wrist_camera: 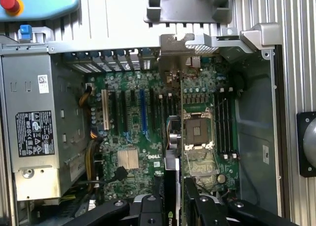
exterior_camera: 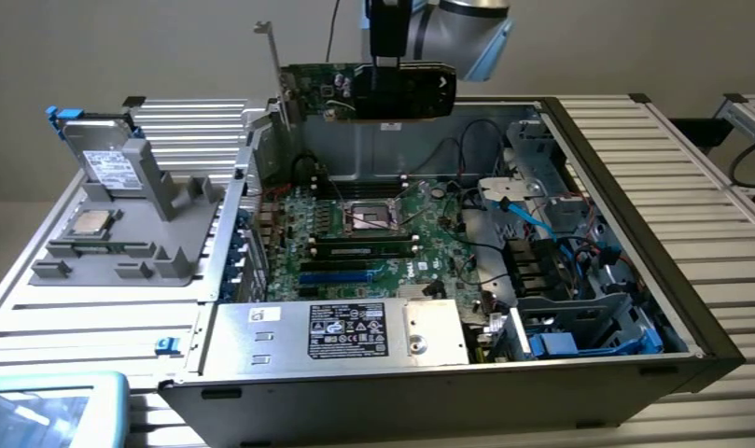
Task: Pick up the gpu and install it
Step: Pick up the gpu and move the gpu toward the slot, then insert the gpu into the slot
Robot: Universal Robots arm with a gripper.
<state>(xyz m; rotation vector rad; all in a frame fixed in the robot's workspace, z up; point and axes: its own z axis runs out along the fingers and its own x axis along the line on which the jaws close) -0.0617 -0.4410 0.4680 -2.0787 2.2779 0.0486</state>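
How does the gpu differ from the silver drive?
The gpu hangs in the pincer above the case; the silver drive stands in the gray holder beside it. The gpu is a green board with a dark face; the drive is a white-labelled metal box. Neither sits inside the case.

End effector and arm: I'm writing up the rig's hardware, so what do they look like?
The arm has a rounded, pale grey joint housing with a bluish cap. The end effector is black: a boxy body and two fingers with round screw heads. A thin dark cable hangs beside it.
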